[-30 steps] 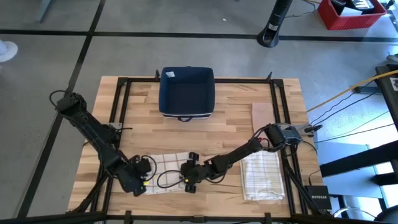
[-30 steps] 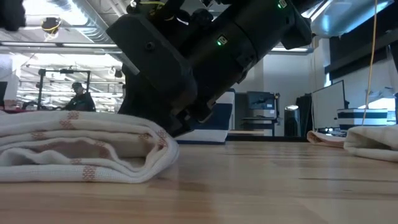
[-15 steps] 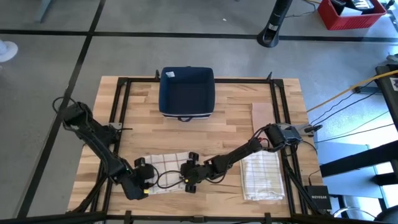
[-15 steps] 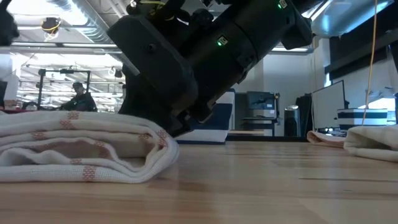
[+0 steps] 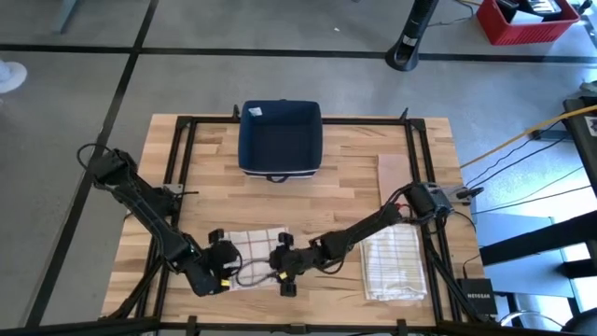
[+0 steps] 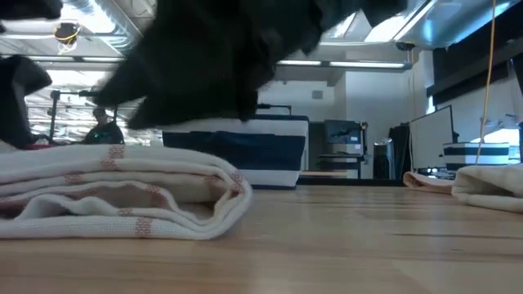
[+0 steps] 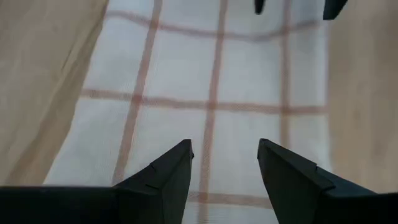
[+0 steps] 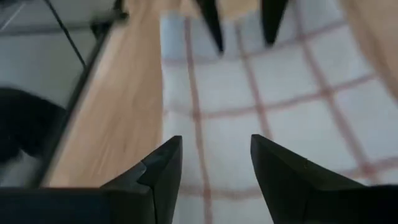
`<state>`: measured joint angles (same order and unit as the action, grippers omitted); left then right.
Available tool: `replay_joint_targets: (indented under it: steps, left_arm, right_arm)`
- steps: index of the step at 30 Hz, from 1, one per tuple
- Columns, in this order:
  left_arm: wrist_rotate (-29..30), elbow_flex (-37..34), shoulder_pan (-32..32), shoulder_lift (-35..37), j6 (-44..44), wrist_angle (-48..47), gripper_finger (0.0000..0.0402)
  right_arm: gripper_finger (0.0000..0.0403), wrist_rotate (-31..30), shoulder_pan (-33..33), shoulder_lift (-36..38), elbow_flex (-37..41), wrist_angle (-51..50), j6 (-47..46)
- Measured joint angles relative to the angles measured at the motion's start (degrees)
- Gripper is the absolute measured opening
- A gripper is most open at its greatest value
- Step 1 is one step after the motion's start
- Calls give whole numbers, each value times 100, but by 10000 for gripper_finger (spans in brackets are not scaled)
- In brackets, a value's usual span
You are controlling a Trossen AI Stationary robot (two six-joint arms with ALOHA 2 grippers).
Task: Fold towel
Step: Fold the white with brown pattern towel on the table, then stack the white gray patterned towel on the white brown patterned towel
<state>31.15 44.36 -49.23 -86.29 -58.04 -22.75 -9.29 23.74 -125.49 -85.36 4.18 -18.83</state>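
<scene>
A: Where do we stand on the fold?

B: We see the checked towel point(image 5: 250, 250) lying near the table's point(image 5: 345, 187) front edge, already doubled over in the low view, so we judge at least one fold done.

A: And the tools?

B: The left gripper point(image 7: 224, 163) and the right gripper point(image 8: 214, 157) hover at opposite ends of it, fingers spread, gripping nothing.

A: What remains?

B: Possibly a further fold, then stacking with the folded towels point(image 5: 392, 263) on the right.

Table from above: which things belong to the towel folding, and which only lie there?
Job: checked towel, left gripper, right gripper, both open over it.
Lying about: blue bin, folded towel at the right edge.
</scene>
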Motion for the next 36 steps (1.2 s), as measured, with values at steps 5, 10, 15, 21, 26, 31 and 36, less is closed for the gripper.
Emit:
replay_joint_targets:
  steps: [5,10,15,21,26,31,36]
  left_arm:
    - [-103,-2,-13,-463,-113,38,178]
    - [-339,9,-68,-983,-781,473,178]
    - [-23,21,-29,-1373,-1559,1749,178]
    - [-283,112,245,-909,-564,2411,178]
    - [-76,223,319,-146,102,1198,178]
    - [370,177,323,-120,-96,-32,178]
    - [270,-98,248,-470,-634,50,178]
  right_arm:
    - [193,-94,117,-312,10,-634,429]
    - [193,-231,134,-266,-28,-1281,722]
    - [193,-539,27,-64,-19,-1892,1994]
    - [193,-945,-24,612,-458,-3592,2783]
    - [193,-355,-14,1118,-584,-4065,1625]
    - [193,-637,-6,853,-399,-2825,90]
    - [193,-819,21,209,-116,-2392,-216]
